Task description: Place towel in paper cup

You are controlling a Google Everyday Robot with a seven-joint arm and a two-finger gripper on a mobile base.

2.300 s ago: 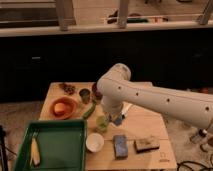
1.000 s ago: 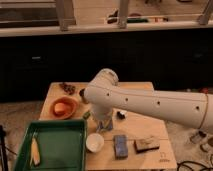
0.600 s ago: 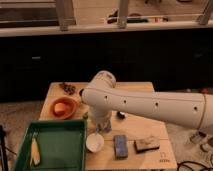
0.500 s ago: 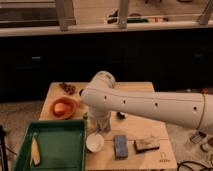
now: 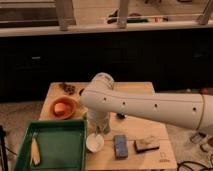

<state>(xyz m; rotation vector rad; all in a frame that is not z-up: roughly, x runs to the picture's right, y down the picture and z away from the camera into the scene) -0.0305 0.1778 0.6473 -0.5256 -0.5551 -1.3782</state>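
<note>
The claw [image 5: 98, 131] above the paper cup [image 5: 95, 143] is mostly hidden by the arm [image 5: 145, 105]; the towel cannot be made out.

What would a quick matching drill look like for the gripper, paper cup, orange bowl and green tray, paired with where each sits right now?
Things:
1. gripper
2. paper cup
3. orange bowl
4. green tray

Places:
A. front left corner of the table, a pale object lying inside
B. just above the white cup
C. left side of the table, behind the tray
D. front edge, between the tray and the blue sponge

Pairs: 1-B, 2-D, 3-C, 4-A
</note>
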